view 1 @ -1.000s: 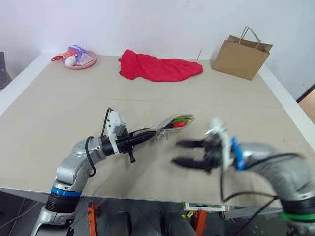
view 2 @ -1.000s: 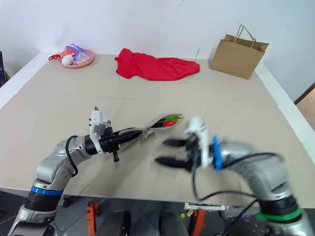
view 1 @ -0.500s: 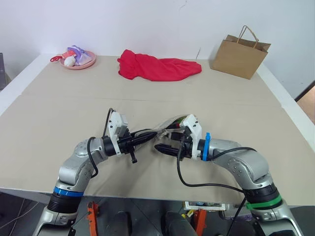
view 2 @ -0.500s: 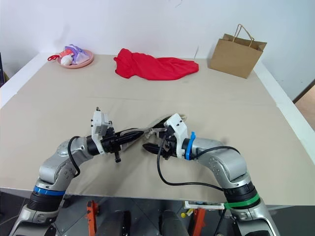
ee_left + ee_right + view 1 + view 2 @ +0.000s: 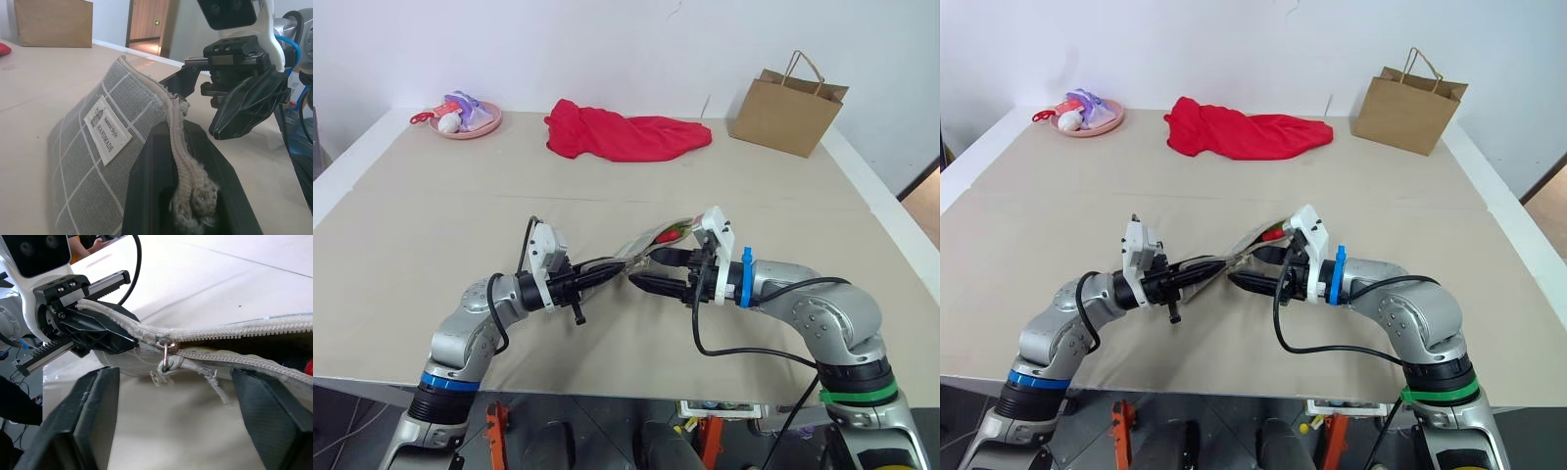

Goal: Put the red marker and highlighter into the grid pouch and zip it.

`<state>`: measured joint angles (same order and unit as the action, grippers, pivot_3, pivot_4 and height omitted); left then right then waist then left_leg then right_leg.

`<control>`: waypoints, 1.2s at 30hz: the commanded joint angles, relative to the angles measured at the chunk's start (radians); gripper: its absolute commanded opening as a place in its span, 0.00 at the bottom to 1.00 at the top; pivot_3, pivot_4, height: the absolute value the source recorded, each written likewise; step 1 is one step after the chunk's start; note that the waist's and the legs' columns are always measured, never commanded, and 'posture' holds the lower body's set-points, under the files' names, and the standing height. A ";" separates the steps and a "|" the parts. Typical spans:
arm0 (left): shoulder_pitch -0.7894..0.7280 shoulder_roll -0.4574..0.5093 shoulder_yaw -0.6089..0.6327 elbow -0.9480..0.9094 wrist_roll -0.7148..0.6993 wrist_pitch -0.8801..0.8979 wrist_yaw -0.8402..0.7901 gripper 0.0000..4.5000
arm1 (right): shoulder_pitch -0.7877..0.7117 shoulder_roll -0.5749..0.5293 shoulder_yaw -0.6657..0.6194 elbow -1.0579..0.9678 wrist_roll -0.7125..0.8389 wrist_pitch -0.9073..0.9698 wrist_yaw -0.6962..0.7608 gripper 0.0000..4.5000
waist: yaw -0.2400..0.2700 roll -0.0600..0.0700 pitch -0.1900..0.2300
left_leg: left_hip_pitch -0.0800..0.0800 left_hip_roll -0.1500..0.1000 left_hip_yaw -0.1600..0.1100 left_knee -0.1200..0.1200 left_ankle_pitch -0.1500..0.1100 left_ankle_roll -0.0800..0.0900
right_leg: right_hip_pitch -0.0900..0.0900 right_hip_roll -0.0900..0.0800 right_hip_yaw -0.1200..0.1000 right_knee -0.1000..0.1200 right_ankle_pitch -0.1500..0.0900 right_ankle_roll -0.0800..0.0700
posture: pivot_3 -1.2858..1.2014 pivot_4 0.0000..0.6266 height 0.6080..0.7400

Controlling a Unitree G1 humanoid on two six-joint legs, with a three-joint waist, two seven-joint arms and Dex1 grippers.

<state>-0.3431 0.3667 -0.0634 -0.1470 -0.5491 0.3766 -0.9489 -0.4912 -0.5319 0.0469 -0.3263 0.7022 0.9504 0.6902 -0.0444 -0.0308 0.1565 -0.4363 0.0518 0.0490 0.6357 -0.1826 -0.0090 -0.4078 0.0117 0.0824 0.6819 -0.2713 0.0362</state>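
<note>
Left eye view: beige table (image 5: 431, 215), white wall, left end effector (image 5: 607, 274) pinching grid pouch (image 5: 651, 245).

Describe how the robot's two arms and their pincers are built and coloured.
Both arms are silver-grey metal with black joints and looping black cables. The left arm has a blue band near the shoulder; the right arm has a green band there and a blue ring at the wrist. Each wrist carries a white camera housing. The left pincer and right pincer each have two matte black fingers.
</note>
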 commanded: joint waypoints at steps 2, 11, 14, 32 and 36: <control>-0.006 -0.003 0.004 -0.013 -0.001 -0.024 -0.006 0.00 | -0.025 0.004 -0.017 -0.022 0.009 -0.023 0.012 0.37 | 0.000 0.000 0.000 | 0.000 0.000 0.000 0.000 0.000 0.000 | 0.000 0.000 0.000 0.000 0.000 0.000 | 0.52 0.24 1.00; -0.008 -0.004 0.004 -0.004 0.000 -0.032 -0.006 0.00 | -0.019 -0.013 -0.014 -0.035 0.006 -0.034 0.045 0.02 | 0.000 0.000 0.000 | 0.000 0.000 0.000 0.000 0.000 0.000 | 0.000 0.000 0.000 0.000 0.000 0.000 | 0.52 0.24 1.00; -0.008 -0.003 0.003 -0.003 0.001 -0.034 -0.005 0.00 | -0.011 -0.035 -0.021 -0.047 0.014 -0.029 0.066 0.02 | 0.000 0.000 0.000 | 0.000 0.000 0.000 0.000 0.000 0.000 | 0.000 0.000 0.000 0.000 0.000 0.000 | 0.52 0.24 1.00; -0.001 0.002 0.001 -0.002 0.000 -0.044 -0.003 0.00 | -0.113 -0.467 -0.103 0.499 -0.308 -0.426 0.310 0.02 | -0.002 0.001 0.001 | 0.001 -0.001 0.001 -0.001 0.000 0.000 | 0.000 -0.001 0.001 -0.001 0.000 0.000 | 0.52 0.24 1.00; -0.003 0.005 0.003 0.001 0.000 -0.047 -0.005 0.00 | -0.120 -0.413 -0.098 0.475 -0.274 -0.392 0.300 0.15 | 0.000 0.001 0.001 | 0.001 0.000 0.001 -0.001 0.000 0.000 | 0.000 0.000 0.000 -0.001 0.000 -0.001 | 0.52 0.24 1.00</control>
<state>-0.3515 0.3534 -0.0907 -0.1352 -0.5489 0.3463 -0.9490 -0.6025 -0.9444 -0.0036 0.1389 0.4424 0.5398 1.0183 -0.0442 -0.0301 0.1574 -0.4356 0.0514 0.0496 0.6346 -0.1829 -0.0086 -0.4075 0.0117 0.0828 0.6811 -0.2716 0.0353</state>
